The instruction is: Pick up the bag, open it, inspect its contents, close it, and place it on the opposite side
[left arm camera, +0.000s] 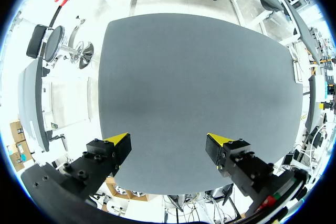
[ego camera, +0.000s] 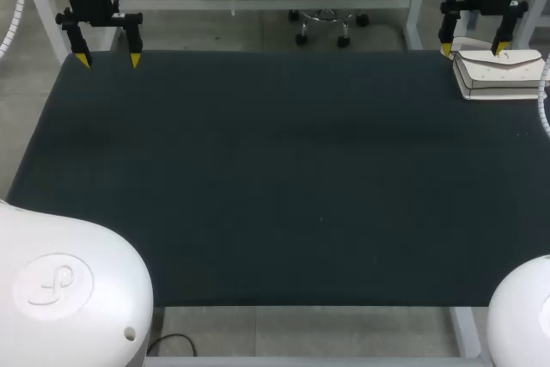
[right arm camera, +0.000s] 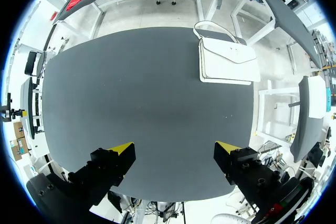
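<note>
A dark, cloth-covered table (ego camera: 258,178) fills most of the frame. A white bag (ego camera: 507,79) lies flat on it at the upper right, close to the table's far right corner.

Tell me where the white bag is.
In the head view, the white bag lies at the far right corner of the table, near the right gripper, untouched.

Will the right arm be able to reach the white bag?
Probably yes. The bag lies on the right side of the table, the open right gripper hangs near it, and nothing sits between them.
</note>
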{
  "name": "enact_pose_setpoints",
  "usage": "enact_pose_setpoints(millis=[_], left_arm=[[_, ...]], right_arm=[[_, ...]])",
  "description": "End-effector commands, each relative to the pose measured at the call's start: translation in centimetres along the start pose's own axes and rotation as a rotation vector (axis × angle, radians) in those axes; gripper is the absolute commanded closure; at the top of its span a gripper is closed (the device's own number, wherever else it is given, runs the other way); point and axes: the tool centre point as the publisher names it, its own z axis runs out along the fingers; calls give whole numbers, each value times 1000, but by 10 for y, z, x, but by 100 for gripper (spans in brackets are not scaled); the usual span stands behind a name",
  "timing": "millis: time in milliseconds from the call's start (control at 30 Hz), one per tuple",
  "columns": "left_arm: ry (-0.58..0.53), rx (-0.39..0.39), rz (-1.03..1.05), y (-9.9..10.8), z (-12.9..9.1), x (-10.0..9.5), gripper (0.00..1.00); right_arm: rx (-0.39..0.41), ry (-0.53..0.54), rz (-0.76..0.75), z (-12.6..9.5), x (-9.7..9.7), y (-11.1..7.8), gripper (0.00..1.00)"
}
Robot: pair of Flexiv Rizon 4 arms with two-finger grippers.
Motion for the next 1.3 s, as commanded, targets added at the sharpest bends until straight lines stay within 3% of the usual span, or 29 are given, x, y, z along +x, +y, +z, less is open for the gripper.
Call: enact_pose_setpoints(millis=[33, 867, 1067, 1300], left_arm=[[0, 0, 0, 0, 0, 0, 0], [0, 0, 0, 0, 0, 0, 0], [4, 50, 130, -1, -4, 4, 0], [42, 95, 408, 0, -3, 20, 0]], right_arm=[[0, 0, 0, 0, 0, 0, 0], [0, 0, 0, 0, 0, 0, 0], [-1, 3, -3, -1, -2, 1, 0], [3, 39, 17, -1, -19, 6, 0]])
